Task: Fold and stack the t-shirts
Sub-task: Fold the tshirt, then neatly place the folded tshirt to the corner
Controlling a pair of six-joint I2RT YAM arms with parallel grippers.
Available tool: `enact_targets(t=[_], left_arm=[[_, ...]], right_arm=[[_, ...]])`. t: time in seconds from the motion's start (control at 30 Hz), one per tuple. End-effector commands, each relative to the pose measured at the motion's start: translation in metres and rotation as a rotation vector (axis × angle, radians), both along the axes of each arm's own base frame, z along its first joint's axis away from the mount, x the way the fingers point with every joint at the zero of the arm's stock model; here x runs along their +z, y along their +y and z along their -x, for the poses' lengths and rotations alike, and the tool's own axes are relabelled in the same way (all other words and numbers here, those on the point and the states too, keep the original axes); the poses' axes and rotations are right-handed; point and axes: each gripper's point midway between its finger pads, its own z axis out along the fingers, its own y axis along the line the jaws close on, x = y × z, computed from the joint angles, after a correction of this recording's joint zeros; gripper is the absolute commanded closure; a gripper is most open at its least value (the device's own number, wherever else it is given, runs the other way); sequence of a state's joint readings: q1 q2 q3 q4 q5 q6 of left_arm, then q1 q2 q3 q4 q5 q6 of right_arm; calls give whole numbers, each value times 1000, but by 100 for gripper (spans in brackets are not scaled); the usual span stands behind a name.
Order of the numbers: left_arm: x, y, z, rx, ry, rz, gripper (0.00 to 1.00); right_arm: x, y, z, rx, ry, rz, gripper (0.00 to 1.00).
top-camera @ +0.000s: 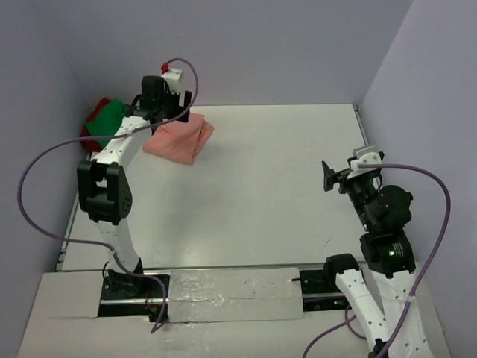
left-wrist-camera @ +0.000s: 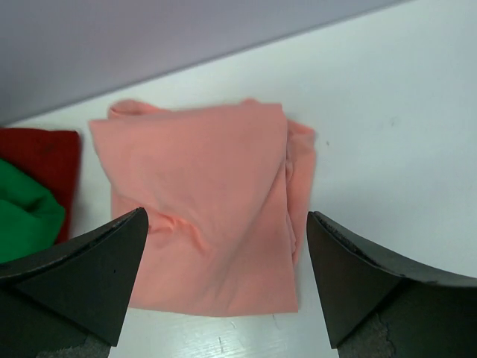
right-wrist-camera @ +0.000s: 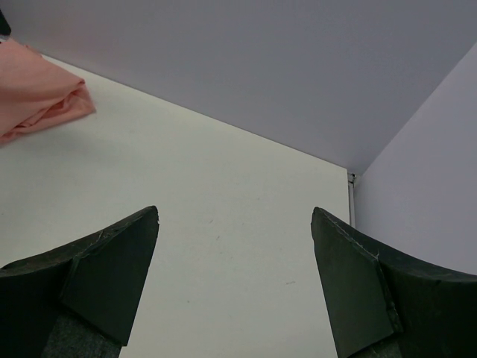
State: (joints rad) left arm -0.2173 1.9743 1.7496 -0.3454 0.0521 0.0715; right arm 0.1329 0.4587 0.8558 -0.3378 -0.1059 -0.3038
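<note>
The left gripper (left-wrist-camera: pixel 226 218) is held spread wide above the folded salmon-pink t-shirt (left-wrist-camera: pixel 201 179), with nothing gripped. The right gripper (right-wrist-camera: pixel 235 212) is likewise spread and empty, well apart from it. The shirt lies at the far left of the table (top-camera: pixel 261 186), beside the green t-shirt (left-wrist-camera: pixel 26 212) and the dark red t-shirt (left-wrist-camera: pixel 48 153). It is partly hidden by the arm in the top view but shown whole in the left wrist view: near-square, with its layered edges turned right.

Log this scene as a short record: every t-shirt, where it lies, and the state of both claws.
salmon-pink t-shirt: folded, flat on the table, far left area
dark red t-shirt: left of the pink one, by the left wall
green t-shirt: bunched, lying on the dark red t-shirt
stacking: pink one not yet on the other two
left claw: open, empty, over the pink one
right claw: open, empty, over bare table on the right
</note>
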Motion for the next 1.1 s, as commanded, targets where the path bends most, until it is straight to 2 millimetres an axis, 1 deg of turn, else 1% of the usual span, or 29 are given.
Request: enact_targets(t=[0.0, 0.03, 0.07, 0.1, 0.13, 0.17, 0.2, 0.23, 0.27, 0.3, 0.33, 0.47, 0.5, 0.67, 0.7, 0.77, 0.8, 0.83, 0.87, 0.9, 0.93, 0.97, 1.0, 1.03, 1.07], left_arm=[[64, -1, -10, 37, -232, 65, 3], [61, -1, -11, 46, -224, 61, 3], [73, -3, -17, 46, -234, 63, 4], [46, -4, -23, 49, -164, 51, 5], [28, -3, -20, 64, -80, 49, 5], [32, 1, -25, 73, -75, 47, 7], [12, 1, -25, 89, -19, 65, 8], [3, 3, -24, 92, 6, 66, 8], [-1, 4, -24, 93, 21, 65, 8], [-11, 5, -24, 92, 46, 69, 8], [-16, 5, -24, 94, 54, 69, 8], [-39, 9, -24, 95, 121, 75, 10], [-48, 8, -23, 90, 147, 80, 10], [-71, -3, -11, 49, 238, 120, 11], [-80, -4, -9, 43, 259, 119, 11], [-88, -6, -10, 32, 276, 120, 11], [-103, -7, -9, 29, 307, 113, 11], [-104, -9, -11, 18, 317, 117, 11], [-121, -14, -9, -3, 361, 125, 11], [-131, -15, -2, -2, 415, 123, 11], [-129, -17, -8, -9, 412, 128, 11], [-146, -15, -8, 7, 446, 116, 10], [-155, -10, -4, 28, 483, 106, 9], [-151, -10, -11, 31, 473, 109, 9], [-167, -9, -10, 40, 509, 104, 9]], right_arm=[[-2, 2, 0, 11, -6, -2, 11], [-2, 2, 0, 10, -6, -4, 11], [-2, 2, 0, 10, -4, -5, 11], [-4, 2, 0, 10, 1, -6, 12], [-5, 3, -1, 11, 6, -7, 12], [-6, 3, -2, 12, 11, -8, 12], [-8, 3, -4, 10, 21, -5, 12], [-11, 3, -6, 8, 33, -5, 12], [-12, 3, -8, 7, 43, -8, 12], [-16, 3, -10, 5, 60, -4, 12], [-17, 3, -11, 7, 66, -5, 12], [-17, 3, -13, 4, 68, -5, 12], [-18, 3, -13, 4, 73, -7, 12], [-22, 3, -16, -1, 85, -6, 12], [-21, 2, -16, -4, 85, -7, 12], [-20, 3, -16, -3, 83, -9, 12], [-20, 2, -15, -4, 83, -11, 12], [-20, 2, -15, -4, 82, -12, 12], [-20, 2, -15, -7, 82, -12, 12], [-20, 1, -15, -9, 80, -11, 12], [-20, 1, -15, -9, 80, -12, 12], [-20, 1, -15, -13, 82, -12, 12], [-20, 0, -15, -16, 84, -14, 12], [-20, 0, -15, -15, 83, -12, 12], [-20, 0, -15, -15, 82, -12, 12]])
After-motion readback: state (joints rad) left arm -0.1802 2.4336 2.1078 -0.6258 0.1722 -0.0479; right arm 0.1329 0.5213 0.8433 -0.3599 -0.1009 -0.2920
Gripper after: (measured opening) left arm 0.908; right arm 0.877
